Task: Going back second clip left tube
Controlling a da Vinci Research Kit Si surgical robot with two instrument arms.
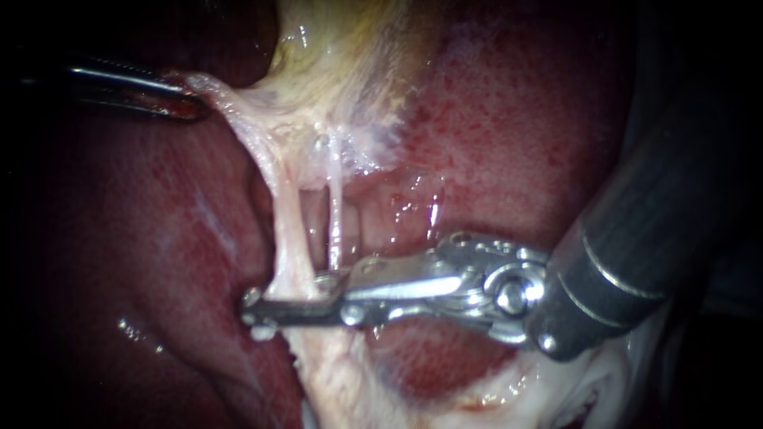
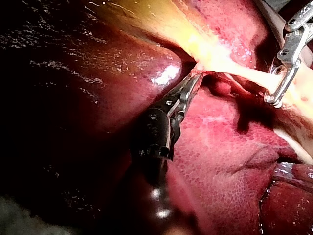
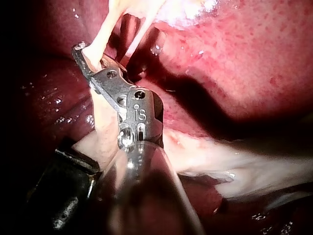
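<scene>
Endoscope view: my left instrument (image 1: 181, 106) enters at the upper left of the frame. Its jaws are pressed together on a strip of pale tissue (image 1: 230, 103) that hangs from the yellowish gallbladder (image 1: 342, 56) at the upper centre. My right instrument (image 1: 253, 308) comes in from the right and lies almost level across the lower middle, with its tips pointing to the left.

The left tube (image 1: 288, 230) is a thick pale strand running down from the gallbladder at the centre left. It passes between the jaws of the right instrument, which pinch it from two sides near their tips, and it looks flattened there. A small pale bit (image 1: 261, 330) sits just under the tips; I cannot tell if it is a clip. A thinner tube (image 1: 336, 214) runs just to the right of the left tube and passes behind the right instrument's jaws. The red liver (image 1: 524, 135) fills the background.

Left wrist view: the left instrument's jaws are closed on the pale tissue. Right wrist view: the strand crosses between the right instrument's jaws.
</scene>
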